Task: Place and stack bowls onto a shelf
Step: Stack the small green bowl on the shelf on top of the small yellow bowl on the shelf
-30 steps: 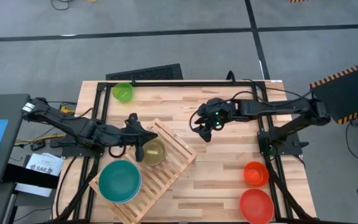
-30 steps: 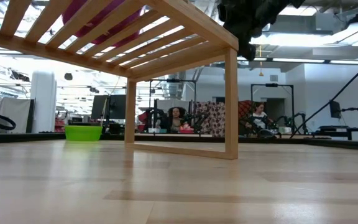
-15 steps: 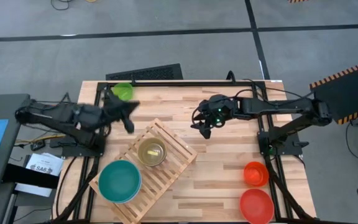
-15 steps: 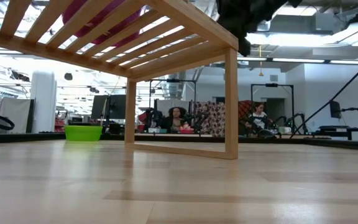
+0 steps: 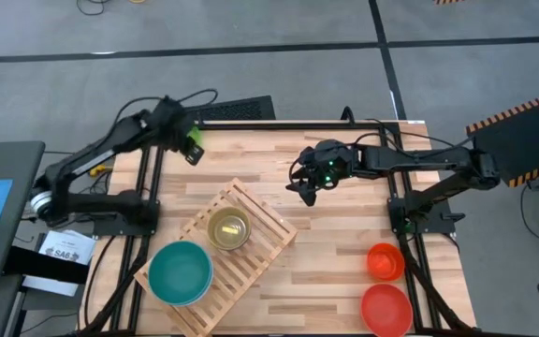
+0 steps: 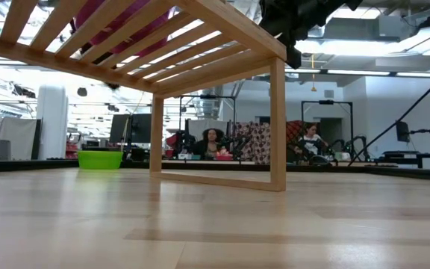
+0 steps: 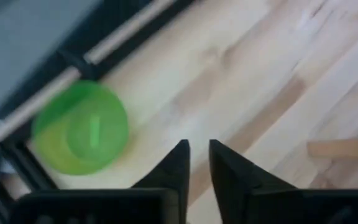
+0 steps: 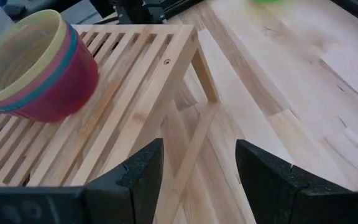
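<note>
The shelf is a pale slat rack standing aslant on the table's left half. On it rest a stack of large bowls with a teal one on top and a stack of small bowls, yellow innermost. A green bowl sits on the table in the far left corner. An orange bowl and a red bowl sit near the right edge. My left gripper hovers beside the green bowl, fingers a narrow gap apart. My right gripper is open, above the table off the shelf's far right corner.
A black frame rail runs along the table's far edge, close behind the green bowl. Bare wooden tabletop lies between the shelf and the orange and red bowls. In the low view the shelf's leg stands mid-table; people sit in the room beyond.
My left arm has swung away from the small bowl stack on the shelf, toward the table's far left corner, and now stands over the green bowl. The small stack stays on the shelf. My right gripper has crept slightly toward the far edge.
</note>
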`<move>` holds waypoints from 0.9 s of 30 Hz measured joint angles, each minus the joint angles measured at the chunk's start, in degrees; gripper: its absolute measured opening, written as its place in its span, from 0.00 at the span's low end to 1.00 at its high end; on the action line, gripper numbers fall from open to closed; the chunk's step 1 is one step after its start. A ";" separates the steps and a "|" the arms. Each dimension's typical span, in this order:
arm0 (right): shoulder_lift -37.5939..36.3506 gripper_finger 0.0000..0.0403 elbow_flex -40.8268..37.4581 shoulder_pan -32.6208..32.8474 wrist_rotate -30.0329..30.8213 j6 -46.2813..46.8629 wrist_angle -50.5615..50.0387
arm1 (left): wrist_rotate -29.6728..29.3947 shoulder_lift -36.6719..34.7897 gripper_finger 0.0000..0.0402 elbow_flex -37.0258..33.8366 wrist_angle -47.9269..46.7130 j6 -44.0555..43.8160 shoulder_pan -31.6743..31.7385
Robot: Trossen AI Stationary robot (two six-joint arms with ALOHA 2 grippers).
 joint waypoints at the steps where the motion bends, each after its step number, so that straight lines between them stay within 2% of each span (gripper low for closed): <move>1: 0.00 0.56 0.00 0.00 0.00 0.11 0.00 | 1.67 1.82 0.15 0.00 -0.32 0.48 1.43; 5: 0.00 0.56 0.00 0.00 0.00 1.06 0.00 | 2.88 8.51 0.28 0.00 -2.61 3.54 5.21; 10: 0.00 0.56 0.00 0.00 0.02 1.47 0.03 | 1.40 14.17 0.42 0.00 -3.03 8.43 5.90; 12: 0.00 0.56 0.00 0.00 0.02 1.47 0.03 | 0.43 15.14 0.45 -0.71 -0.54 8.33 5.96; 15: 0.00 0.56 0.00 0.00 0.04 1.51 0.01 | 0.48 13.43 0.47 -5.29 7.16 4.86 5.99; 19: 0.00 0.56 0.00 0.00 0.16 1.62 0.01 | 0.38 8.46 0.47 -14.75 16.07 1.44 5.94; 23: 0.02 0.56 0.00 -0.02 1.46 1.62 0.09 | -3.18 5.65 0.47 -21.98 19.71 2.86 7.10; 27: 0.02 0.56 0.00 -0.13 1.81 1.80 0.42 | -5.61 5.84 0.47 -25.15 25.67 5.20 9.75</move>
